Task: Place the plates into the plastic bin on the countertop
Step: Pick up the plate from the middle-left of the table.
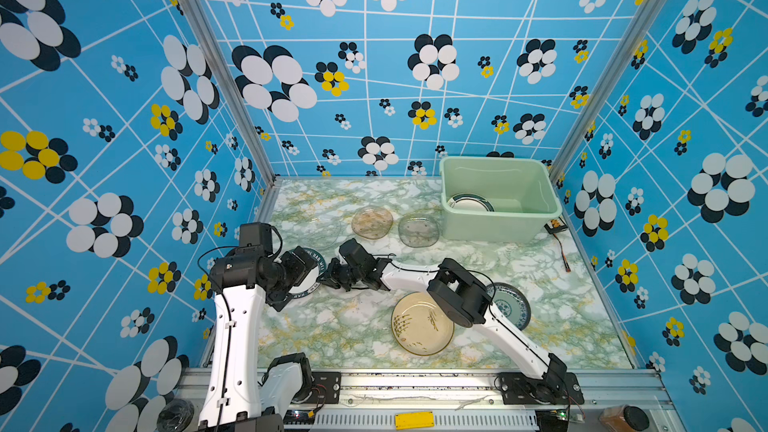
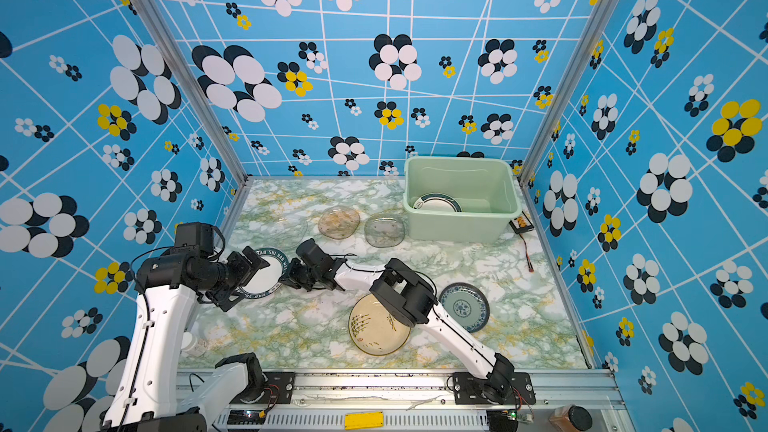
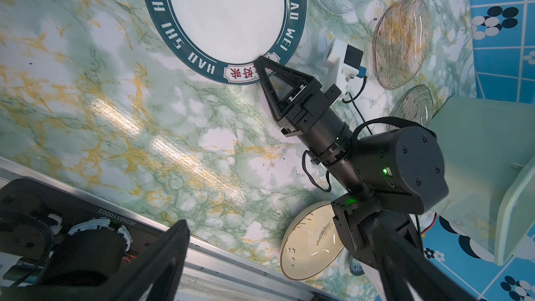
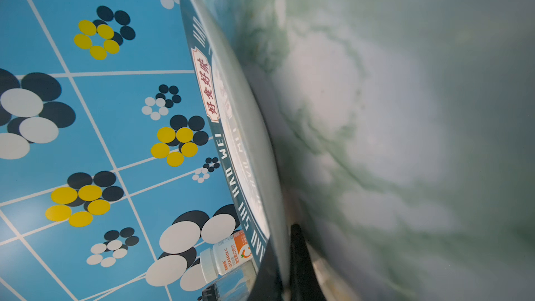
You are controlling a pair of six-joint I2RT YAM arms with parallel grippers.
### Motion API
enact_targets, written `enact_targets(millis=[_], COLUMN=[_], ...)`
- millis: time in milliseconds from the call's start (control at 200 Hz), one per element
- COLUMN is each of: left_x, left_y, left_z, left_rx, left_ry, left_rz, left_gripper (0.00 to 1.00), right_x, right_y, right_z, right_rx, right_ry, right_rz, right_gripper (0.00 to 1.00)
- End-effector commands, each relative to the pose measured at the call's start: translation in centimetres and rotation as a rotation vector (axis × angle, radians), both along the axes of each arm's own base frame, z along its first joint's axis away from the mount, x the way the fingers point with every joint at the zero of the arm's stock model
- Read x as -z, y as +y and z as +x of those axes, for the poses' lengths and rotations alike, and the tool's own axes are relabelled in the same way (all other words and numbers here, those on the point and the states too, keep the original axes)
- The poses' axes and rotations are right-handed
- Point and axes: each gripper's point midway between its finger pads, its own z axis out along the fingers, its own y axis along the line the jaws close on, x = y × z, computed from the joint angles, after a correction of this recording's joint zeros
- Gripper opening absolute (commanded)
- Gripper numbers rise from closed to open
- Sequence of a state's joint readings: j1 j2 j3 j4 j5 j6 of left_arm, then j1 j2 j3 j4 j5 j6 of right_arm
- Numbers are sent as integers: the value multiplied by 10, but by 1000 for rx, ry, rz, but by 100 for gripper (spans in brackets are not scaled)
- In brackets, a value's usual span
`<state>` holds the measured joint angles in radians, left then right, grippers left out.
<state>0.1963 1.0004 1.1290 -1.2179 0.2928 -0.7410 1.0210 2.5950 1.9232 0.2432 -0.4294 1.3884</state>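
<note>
So far one plate [image 1: 471, 203] lies in the bin [image 1: 498, 226], right of centre; several wait on the countertop [image 1: 353, 326]. Right gripper [image 3: 258, 63] clamps the edge of the dark-rimmed plate [image 1: 311, 282], lower left; left gripper [image 2: 242, 281] stands open.

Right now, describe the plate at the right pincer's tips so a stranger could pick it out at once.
From the mint-green bin in the countertop's far corner, cross diagonally to the right arm's tip. There the right pincer is shut on the rim of a white plate. Unlike the glass plates, cream plate and blue-patterned plate nearby, its dark teal band carries white capital letters.
</note>
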Motion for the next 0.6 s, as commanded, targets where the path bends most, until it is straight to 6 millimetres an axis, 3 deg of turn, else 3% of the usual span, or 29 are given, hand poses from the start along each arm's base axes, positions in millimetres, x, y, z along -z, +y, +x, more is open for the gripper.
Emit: enact_targets(millis=[0,370,600], left_x=[-9,-15,-32], left_y=[0,0,-2], left_z=[5,6,19], left_rx=[-10,-20,-10], left_ry=[-37,-75,-159], left_rz=[-11,-14,-23], left_gripper=[99,99,99], right_x=[-6,-34,-53], right_y=[-6,-17,-41], right_z=[-10,-18,-30], right_rx=[-7,-47,-99], right_ry=[21,-33,-97], right_rz=[-19,-42,-114], right_gripper=[0,0,0])
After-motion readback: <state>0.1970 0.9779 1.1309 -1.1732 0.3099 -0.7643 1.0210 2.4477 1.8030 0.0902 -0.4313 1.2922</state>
